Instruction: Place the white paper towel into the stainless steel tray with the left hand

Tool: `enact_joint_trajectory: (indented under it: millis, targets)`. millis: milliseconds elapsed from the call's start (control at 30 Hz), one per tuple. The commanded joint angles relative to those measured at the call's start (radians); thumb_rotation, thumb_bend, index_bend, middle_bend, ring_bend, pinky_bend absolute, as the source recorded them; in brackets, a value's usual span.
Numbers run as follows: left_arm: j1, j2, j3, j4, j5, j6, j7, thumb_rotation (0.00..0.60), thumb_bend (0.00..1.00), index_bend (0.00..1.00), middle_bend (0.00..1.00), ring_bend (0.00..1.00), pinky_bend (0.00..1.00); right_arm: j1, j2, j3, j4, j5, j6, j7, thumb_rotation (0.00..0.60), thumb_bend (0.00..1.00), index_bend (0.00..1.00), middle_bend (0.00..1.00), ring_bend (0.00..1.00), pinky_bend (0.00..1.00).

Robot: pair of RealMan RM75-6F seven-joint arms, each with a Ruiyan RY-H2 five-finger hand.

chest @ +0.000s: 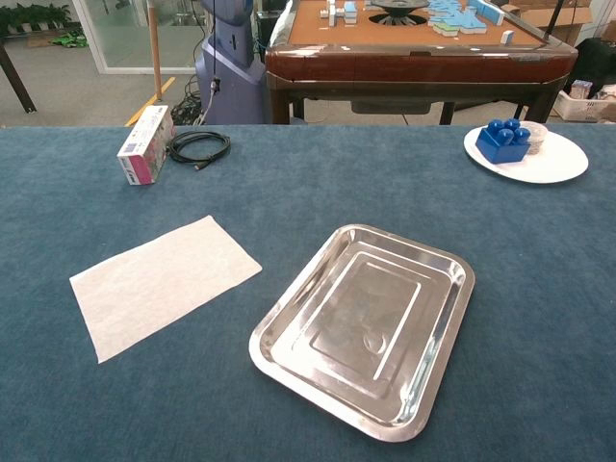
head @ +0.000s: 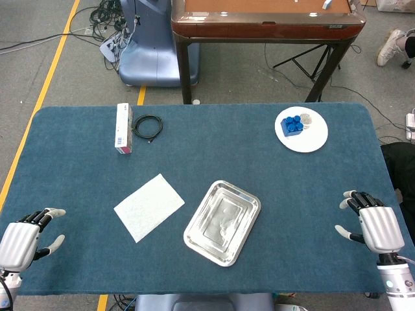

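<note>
A white paper towel (head: 149, 206) (chest: 162, 279) lies flat on the blue table, just left of the stainless steel tray (head: 194, 238) (chest: 289, 361), which holds nothing. My left hand (head: 26, 238) hovers at the table's near left corner, well left of the towel, fingers apart and holding nothing. At the near right edge my right hand (head: 373, 223) is likewise open and bare, right of the tray. Neither hand shows in the chest view.
A white and pink box (head: 123, 128) (chest: 146, 145) and a coiled black cable (head: 147, 126) (chest: 198, 146) lie at the far left. A white plate (head: 318, 139) (chest: 558, 164) with a blue block (head: 291, 125) (chest: 503, 140) sits far right. A wooden table (head: 266, 23) stands behind.
</note>
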Motion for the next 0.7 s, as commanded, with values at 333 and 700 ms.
enact_joint_trajectory:
  millis: [333,700]
  targets:
    - [-0.002,-0.004,0.005,0.001,0.007,0.000,-0.002,0.600,0.23,0.33,0.36,0.38,0.49,0.002,0.000,0.002,-0.003,0.009,-0.010,-0.007,0.600,0.09,0.45,0.32,0.27,0.43]
    - [0.003,-0.015,0.011,0.001,0.034,0.026,-0.017,0.600,0.23,0.33,0.15,0.14,0.39,0.008,0.004,0.000,-0.013,0.013,-0.026,-0.007,0.600,0.09,0.45,0.33,0.27,0.43]
